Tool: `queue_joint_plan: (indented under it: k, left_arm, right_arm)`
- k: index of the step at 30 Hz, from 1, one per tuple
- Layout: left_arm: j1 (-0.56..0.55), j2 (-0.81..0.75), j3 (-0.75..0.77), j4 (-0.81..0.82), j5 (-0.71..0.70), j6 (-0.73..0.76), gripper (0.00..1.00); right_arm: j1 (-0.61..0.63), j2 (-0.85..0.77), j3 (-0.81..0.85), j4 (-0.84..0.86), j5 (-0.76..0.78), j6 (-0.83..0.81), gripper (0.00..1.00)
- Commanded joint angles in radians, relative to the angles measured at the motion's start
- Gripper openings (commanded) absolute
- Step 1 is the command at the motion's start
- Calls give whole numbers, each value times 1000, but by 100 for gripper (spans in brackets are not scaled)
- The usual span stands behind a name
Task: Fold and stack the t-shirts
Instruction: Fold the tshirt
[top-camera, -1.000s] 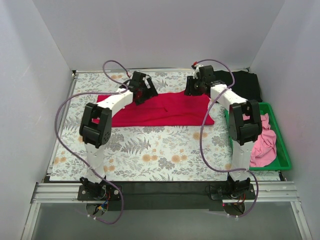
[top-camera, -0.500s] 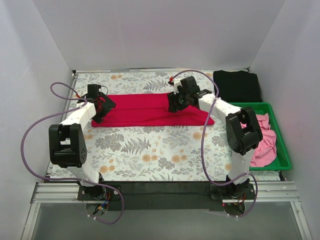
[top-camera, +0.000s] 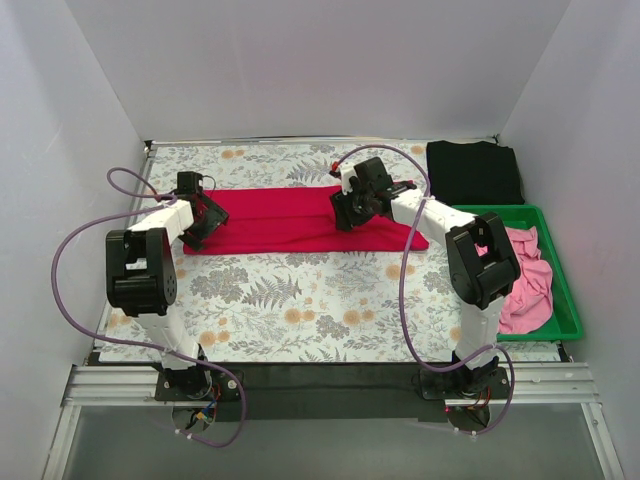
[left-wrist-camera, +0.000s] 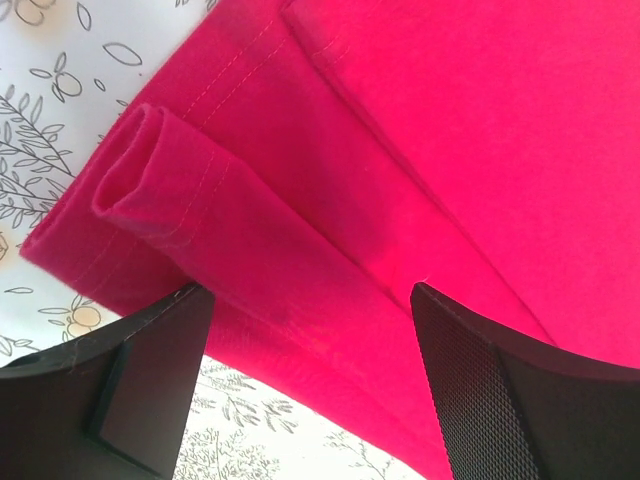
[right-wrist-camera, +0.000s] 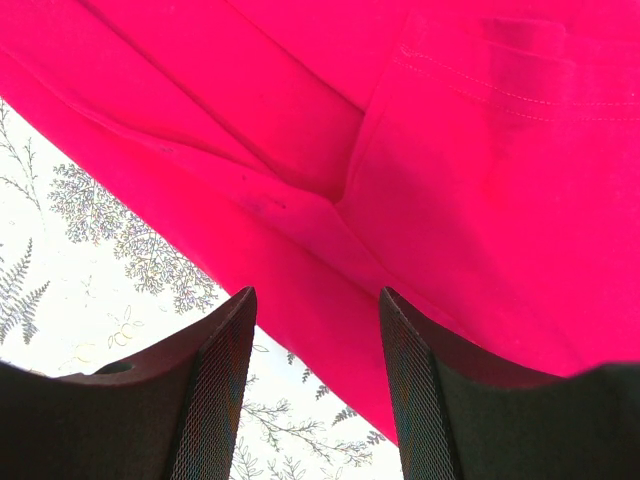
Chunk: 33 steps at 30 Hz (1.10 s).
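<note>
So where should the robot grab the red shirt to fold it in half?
The red shirt lies as a long flat strip, so its short left end is probably best. Pinch the stacked edges there, coming straight down from above. The left end effector hovers open over that end, where a rolled sleeve gives the layers some bulk to catch.

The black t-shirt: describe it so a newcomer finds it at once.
Start at the floral tablecloth and go to its far right corner, just beyond the green bin. The black t-shirt lies there folded flat, dark, unlike the crimson t-shirt and pink cloth.
</note>
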Motion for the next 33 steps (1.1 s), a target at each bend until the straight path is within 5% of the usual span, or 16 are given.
queue_joint_plan:
  k: [1, 19, 33]
  left_arm:
    - [2, 13, 31, 12, -15, -5, 73]
    - [2, 140, 203, 9, 20, -38, 69]
    - [2, 203, 319, -21, 0, -54, 27]
  right_arm:
    - [10, 3, 42, -3, 16, -15, 50]
    - [13, 23, 86, -12, 75, -51, 50]
    - [31, 66, 148, -29, -18, -190, 49]
